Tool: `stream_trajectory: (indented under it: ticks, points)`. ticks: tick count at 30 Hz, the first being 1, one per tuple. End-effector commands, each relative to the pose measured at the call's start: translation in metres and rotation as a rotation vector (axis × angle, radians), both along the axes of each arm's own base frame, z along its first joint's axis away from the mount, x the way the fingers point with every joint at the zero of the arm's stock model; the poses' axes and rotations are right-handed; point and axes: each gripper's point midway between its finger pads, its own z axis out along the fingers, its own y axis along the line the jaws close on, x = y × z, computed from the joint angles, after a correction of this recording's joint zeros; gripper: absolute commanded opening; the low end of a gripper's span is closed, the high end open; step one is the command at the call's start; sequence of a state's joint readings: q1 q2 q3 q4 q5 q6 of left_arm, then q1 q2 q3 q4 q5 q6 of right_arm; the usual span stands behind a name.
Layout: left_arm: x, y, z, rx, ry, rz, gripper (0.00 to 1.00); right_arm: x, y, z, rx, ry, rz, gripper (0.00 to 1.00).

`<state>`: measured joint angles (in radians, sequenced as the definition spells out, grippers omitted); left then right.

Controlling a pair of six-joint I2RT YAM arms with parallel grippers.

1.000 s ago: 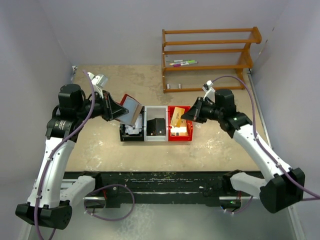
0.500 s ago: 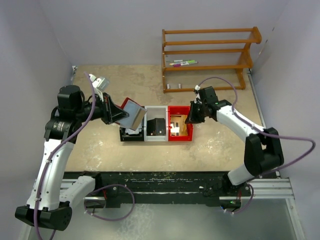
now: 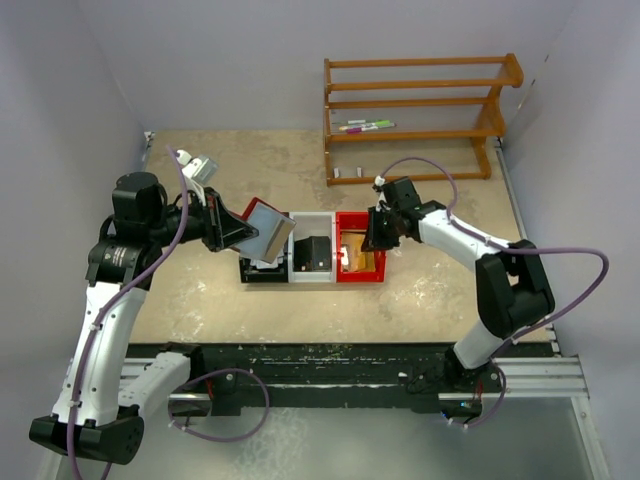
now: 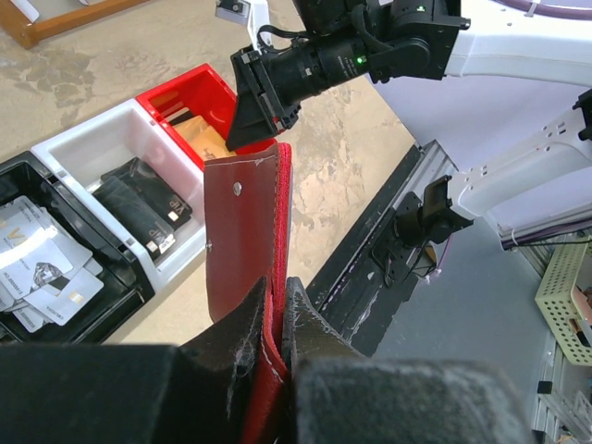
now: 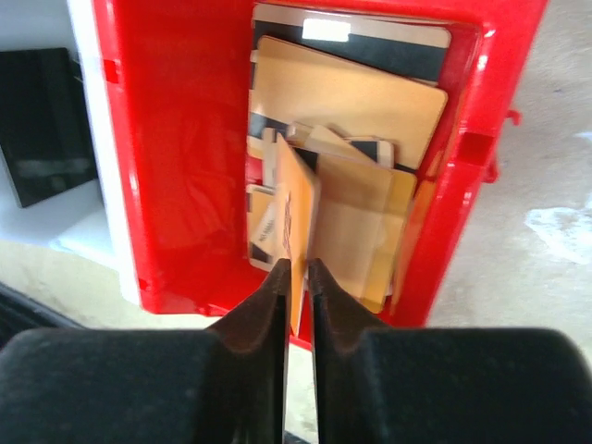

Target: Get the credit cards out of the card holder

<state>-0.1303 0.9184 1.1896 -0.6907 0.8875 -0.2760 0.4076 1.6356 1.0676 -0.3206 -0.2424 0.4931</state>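
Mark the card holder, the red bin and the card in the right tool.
card holder (image 4: 242,231), left wrist view, maroon outer cover.
red bin (image 5: 176,157), right wrist view, inner left wall.
card (image 5: 298,213), right wrist view, upright tan face.

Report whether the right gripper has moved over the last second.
Yes. In the top view the right gripper has moved down into the red bin, with its fingers shut on a tan card.
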Motion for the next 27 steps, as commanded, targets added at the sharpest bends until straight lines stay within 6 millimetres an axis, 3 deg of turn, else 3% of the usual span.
stream_trajectory:
  ticks: [1, 4, 8, 13, 15, 18, 22, 27]
  points:
    - [-0.005, -0.002, 0.024, -0.021, -0.090, -0.032, 0.00, 0.013, -0.013, 0.020, -0.094, -0.083, -0.025, 0.26]
    - [-0.004, -0.003, 0.023, -0.030, -0.079, -0.035, 0.00, 0.013, -0.014, 0.042, -0.109, -0.137, -0.038, 0.44]
    - [-0.005, -0.006, 0.023, -0.048, -0.062, -0.048, 0.00, 0.013, -0.003, 0.097, -0.042, -0.245, -0.029, 0.53]
    - [-0.010, -0.009, 0.023, -0.060, -0.059, -0.086, 0.00, 0.002, 0.033, 0.218, 0.237, -0.533, 0.137, 0.68]
    - [-0.018, -0.012, 0.023, -0.075, -0.056, -0.138, 0.00, -0.021, 0.058, 0.269, 0.377, -0.659, 0.301, 0.79]
    - [-0.029, -0.017, 0.025, -0.103, -0.051, -0.219, 0.00, -0.055, 0.092, 0.314, 0.488, -0.767, 0.500, 0.84]
    - [-0.047, -0.021, 0.030, -0.147, -0.049, -0.334, 0.00, -0.091, 0.130, 0.339, 0.590, -0.814, 0.700, 0.85]
    - [-0.064, -0.023, 0.033, -0.183, -0.034, -0.428, 0.00, -0.121, 0.161, 0.343, 0.644, -0.820, 0.873, 0.86]
